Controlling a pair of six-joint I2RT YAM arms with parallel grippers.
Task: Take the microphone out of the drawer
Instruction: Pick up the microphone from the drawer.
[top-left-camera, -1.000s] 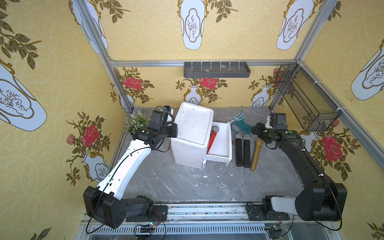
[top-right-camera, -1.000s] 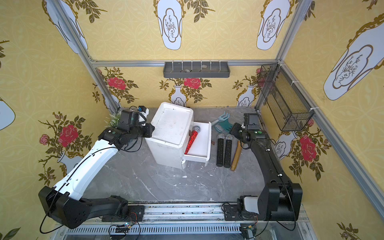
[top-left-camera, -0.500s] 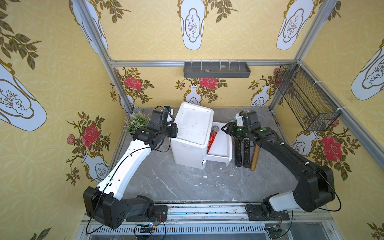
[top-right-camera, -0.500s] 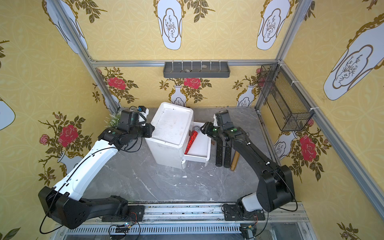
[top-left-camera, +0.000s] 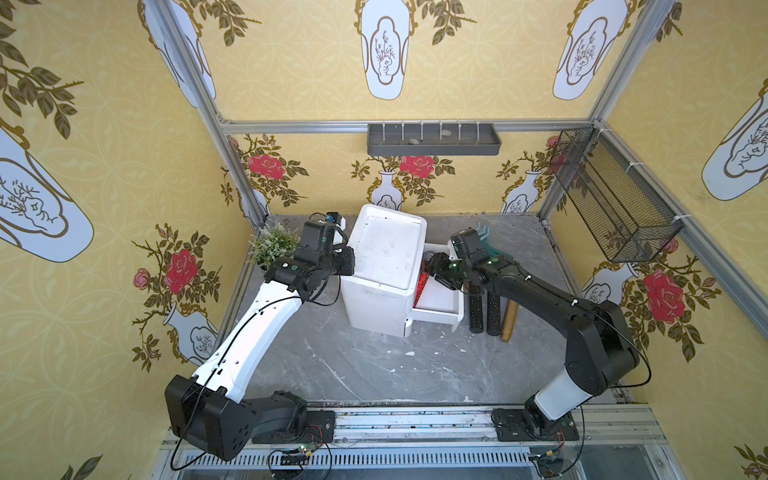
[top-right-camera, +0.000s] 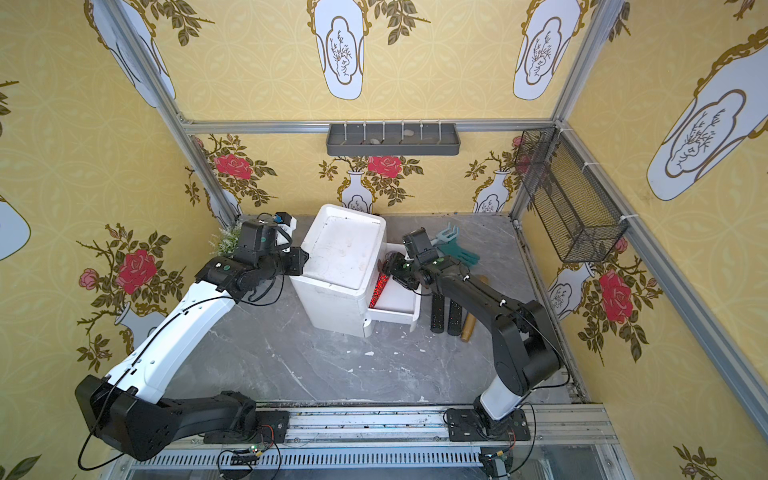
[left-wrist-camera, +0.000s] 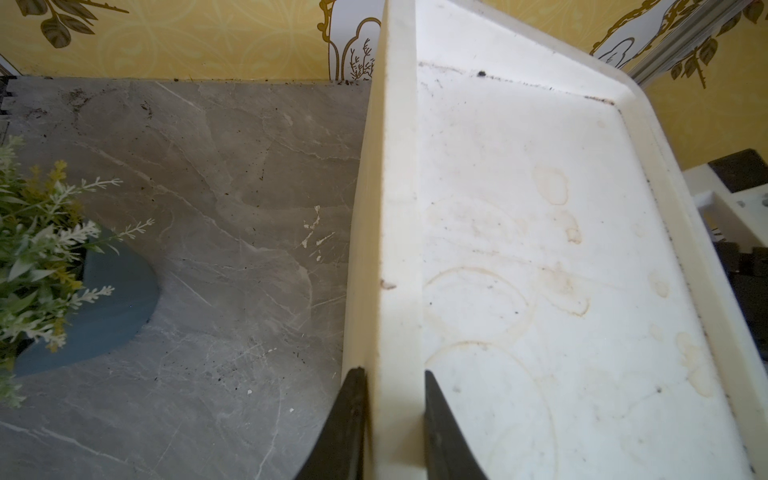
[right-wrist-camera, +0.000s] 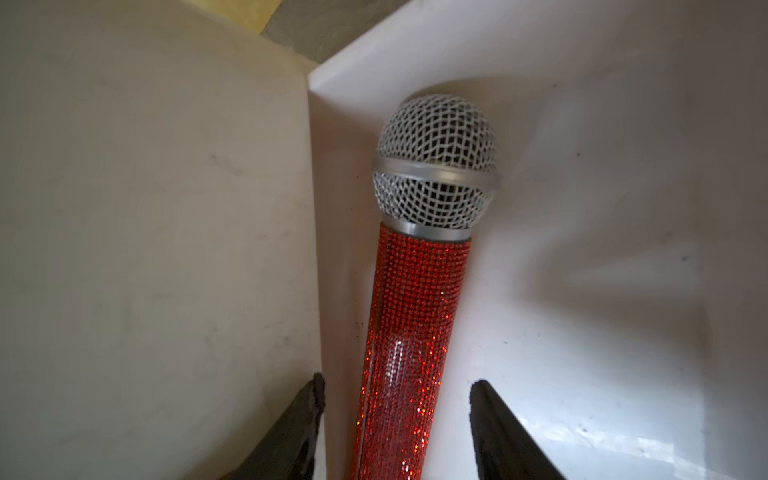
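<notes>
The left tool (top-left-camera: 348, 262) sits at the rim of the white cabinet (top-left-camera: 386, 266). The right tool (top-left-camera: 434, 269) hangs over the open drawer (top-left-camera: 436, 318), just above the red microphone (top-left-camera: 420, 285). Two black bars (top-left-camera: 478, 311) and a wooden stick (top-left-camera: 510, 320) lie beside the drawer on the grey surface (top-left-camera: 353, 365).

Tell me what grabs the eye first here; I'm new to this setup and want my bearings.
The red glitter microphone, lying in the open drawer of the white cabinet at mid-table, stands out most. The right gripper straddles its handle, fingers open on either side, while the left gripper is shut on the cabinet's top rim.
</notes>
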